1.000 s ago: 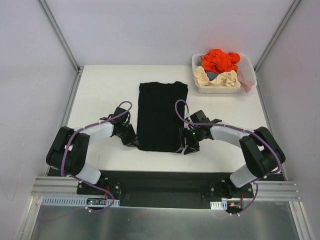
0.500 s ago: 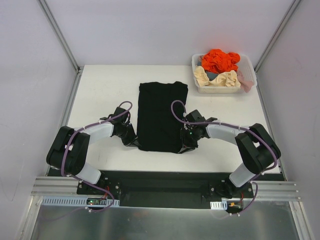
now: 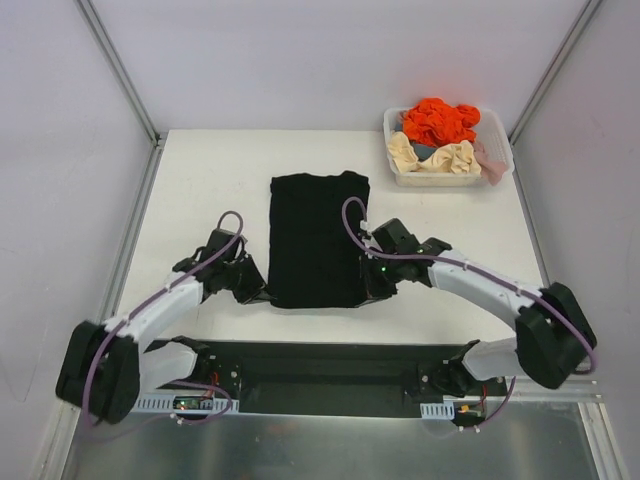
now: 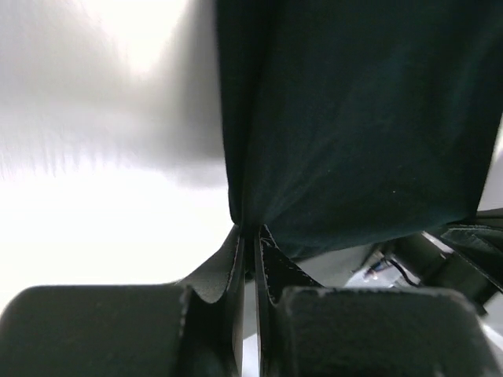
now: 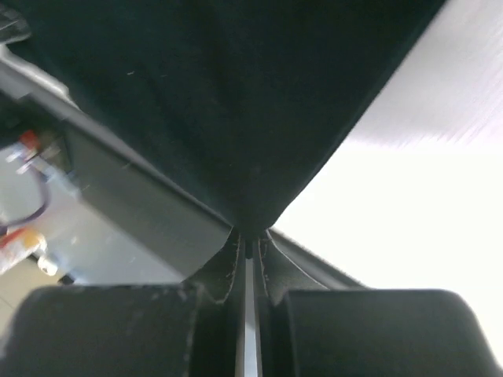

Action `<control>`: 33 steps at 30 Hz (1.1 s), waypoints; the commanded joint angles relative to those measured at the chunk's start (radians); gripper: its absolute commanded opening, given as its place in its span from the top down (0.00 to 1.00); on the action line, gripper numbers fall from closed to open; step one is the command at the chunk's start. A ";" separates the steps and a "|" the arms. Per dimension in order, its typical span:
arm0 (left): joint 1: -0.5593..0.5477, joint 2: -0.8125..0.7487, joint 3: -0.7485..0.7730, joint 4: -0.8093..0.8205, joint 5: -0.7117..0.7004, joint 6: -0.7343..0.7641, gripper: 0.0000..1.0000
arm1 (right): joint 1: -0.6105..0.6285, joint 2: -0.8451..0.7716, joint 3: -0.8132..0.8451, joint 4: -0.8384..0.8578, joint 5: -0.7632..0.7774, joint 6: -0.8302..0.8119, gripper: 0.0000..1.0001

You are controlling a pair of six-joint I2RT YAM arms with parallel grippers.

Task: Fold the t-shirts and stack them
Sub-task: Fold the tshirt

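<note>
A black t-shirt (image 3: 315, 238), folded into a long rectangle, lies in the middle of the white table. My left gripper (image 3: 254, 290) is shut on its near left corner, and the left wrist view shows the black cloth (image 4: 354, 118) pinched at the fingertips (image 4: 236, 247). At the near right corner my right gripper (image 3: 368, 290) is shut on the shirt too; the cloth (image 5: 236, 102) hangs from the closed fingertips (image 5: 263, 243) in the right wrist view. Both near corners look slightly lifted off the table.
A white bin (image 3: 448, 176) at the back right holds crumpled orange (image 3: 438, 120), cream (image 3: 440, 158) and pink (image 3: 490, 160) garments. Bare white table (image 3: 200, 190) lies on both sides of the shirt. Grey walls and metal posts enclose the table.
My right gripper closed on the shirt's near right corner. Both arms then rose a little, and the shirt shifted a little to the left and toward me.
</note>
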 commanded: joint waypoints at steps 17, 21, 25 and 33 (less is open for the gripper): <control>-0.003 -0.488 0.267 -0.271 -0.191 -0.019 1.00 | -0.159 -0.250 0.247 -0.353 -0.365 -0.193 0.99; -0.003 -0.362 0.332 -0.240 -0.259 0.012 1.00 | -0.203 -0.194 0.275 -0.353 -0.301 -0.216 0.99; -0.003 -0.228 0.398 -0.173 -0.265 0.036 1.00 | -0.251 -0.157 0.302 -0.319 -0.262 -0.219 0.99; -0.002 0.020 0.592 -0.146 -0.359 0.098 1.00 | -0.348 0.013 0.435 -0.325 -0.273 -0.251 0.99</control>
